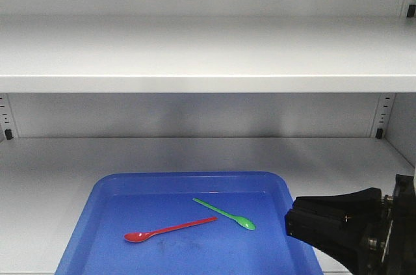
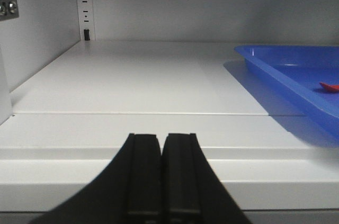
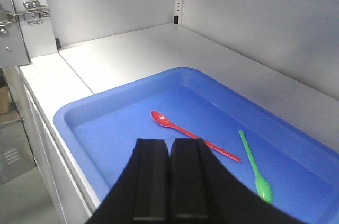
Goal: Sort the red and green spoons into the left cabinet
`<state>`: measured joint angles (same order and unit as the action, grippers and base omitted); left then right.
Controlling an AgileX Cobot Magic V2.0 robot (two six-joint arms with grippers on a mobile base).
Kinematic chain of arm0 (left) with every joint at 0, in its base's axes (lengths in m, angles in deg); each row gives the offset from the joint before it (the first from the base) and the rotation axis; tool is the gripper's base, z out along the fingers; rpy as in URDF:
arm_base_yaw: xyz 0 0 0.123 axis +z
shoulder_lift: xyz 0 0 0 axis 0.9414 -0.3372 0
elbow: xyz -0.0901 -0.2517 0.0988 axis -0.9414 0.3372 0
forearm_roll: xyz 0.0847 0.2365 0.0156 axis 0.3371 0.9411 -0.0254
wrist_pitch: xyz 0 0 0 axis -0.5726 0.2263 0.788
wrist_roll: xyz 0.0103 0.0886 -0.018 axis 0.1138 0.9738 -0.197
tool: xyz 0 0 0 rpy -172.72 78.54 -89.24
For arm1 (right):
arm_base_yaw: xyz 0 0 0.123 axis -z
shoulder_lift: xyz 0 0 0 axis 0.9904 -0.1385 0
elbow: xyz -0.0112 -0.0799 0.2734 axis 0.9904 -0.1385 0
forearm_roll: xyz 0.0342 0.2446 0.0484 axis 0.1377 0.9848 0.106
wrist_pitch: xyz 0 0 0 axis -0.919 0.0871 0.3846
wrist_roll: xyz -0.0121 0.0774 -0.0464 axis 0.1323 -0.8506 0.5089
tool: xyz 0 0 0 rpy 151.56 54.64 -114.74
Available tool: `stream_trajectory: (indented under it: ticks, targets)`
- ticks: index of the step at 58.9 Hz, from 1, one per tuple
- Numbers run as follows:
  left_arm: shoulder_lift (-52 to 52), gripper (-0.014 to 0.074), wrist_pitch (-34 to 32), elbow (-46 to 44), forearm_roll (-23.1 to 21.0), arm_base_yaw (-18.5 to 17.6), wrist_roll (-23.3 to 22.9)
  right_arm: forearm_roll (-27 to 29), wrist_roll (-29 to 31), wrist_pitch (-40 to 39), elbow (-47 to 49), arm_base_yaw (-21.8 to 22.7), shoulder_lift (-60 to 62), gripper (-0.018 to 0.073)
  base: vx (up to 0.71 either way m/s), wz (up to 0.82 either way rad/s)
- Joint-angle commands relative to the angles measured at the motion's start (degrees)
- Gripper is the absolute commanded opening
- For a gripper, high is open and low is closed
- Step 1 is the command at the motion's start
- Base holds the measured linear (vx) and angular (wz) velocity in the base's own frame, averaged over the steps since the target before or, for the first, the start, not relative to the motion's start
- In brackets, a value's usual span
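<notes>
Cabinet shelf carries a blue tray at its front edge. Right gripper hangs over the tray's right edge, fingers closed and empty; left gripper sits at the shelf's front edge, likewise closed. Red spoon and green spoon lie mid-tray, handle tips near meeting, seemingly staged for picking.

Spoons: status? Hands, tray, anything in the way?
Left hand shut, holding nothing. Right hand shut, holding nothing, over tray. Red spoon and green spoon lie in blue tray, tips close. Nothing blocks them.
</notes>
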<state>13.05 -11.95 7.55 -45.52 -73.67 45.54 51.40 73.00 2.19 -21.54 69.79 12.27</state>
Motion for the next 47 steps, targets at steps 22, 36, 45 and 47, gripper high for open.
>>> stream_trajectory:
  ticks: [22, 36, 45, 47]
  targets:
    - [1.18, 0.0, -3.62, -0.13, -0.09, -0.05, -0.44, 2.67, 1.43, -1.54, 1.63, 0.2, 0.72, -0.0006, 0.0, 0.0]
    - [1.18, 0.0, -3.57, -0.13, -0.09, -0.05, -0.44, 9.99, 1.03, -16.44, 1.63, 0.08, -0.17, -0.0006, 0.0, 0.0]
    - [1.18, 0.0, -3.57, -0.13, -0.09, -0.05, -0.44, -8.35, -11.02, -22.41, 1.69, 0.03, -0.17, -0.0006, 0.0, 0.0]
    - [1.18, 0.0, -3.57, -0.13, -0.09, -0.05, -0.44, -14.37, -17.36, -22.25, 1.69, 0.03, -0.17, -0.0006, 0.0, 0.0]
